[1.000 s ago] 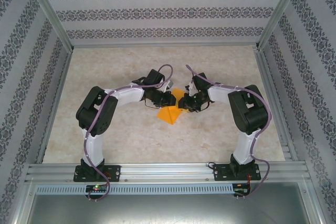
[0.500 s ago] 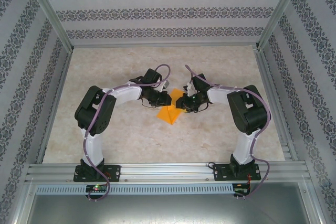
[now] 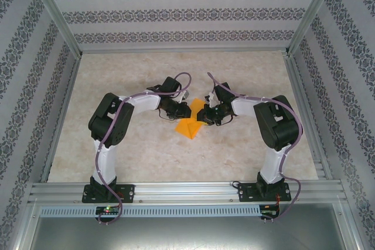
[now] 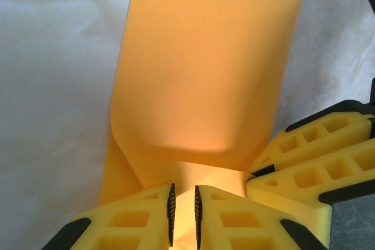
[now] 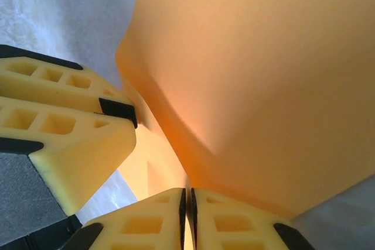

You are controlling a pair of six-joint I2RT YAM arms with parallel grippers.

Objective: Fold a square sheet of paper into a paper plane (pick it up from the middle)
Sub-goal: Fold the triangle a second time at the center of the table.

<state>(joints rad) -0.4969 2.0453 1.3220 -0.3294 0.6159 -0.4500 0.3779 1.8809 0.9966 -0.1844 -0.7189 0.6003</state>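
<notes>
Showing the two arms meeting over the middle of the marble-patterned table point(image 3: 246, 74), with the square sheet of paper point(image 3: 188, 126) between them. Part of it lies on the surface and part is lifted toward the grippers.

Compared with a second ago, we see only small shifts. The left gripper point(image 3: 176, 109) has drawn slightly back toward its own side, the right gripper point(image 3: 206, 115) has edged inward after it, and the left elbow has swung nearer the centre. A little more of the raised orange flap is now exposed between the two wrists.

In the left wrist view, the left gripper point(image 4: 183, 194) is partly open over the sheet point(image 4: 205, 74), with paper showing in the thin slit between its pads. The sheet bows away from it in a soft curl. In the right wrist view, the right gripper point(image 5: 188, 194) is pressed closed on the same sheet point(image 5: 263, 74), just beside the left gripper's fingers point(image 5: 70, 121).

We judge that a fold is being carried over, not yet creased. The curve is still rounded, so no dart shape exists yet, and uneven pulling could skew the fold line.
</notes>
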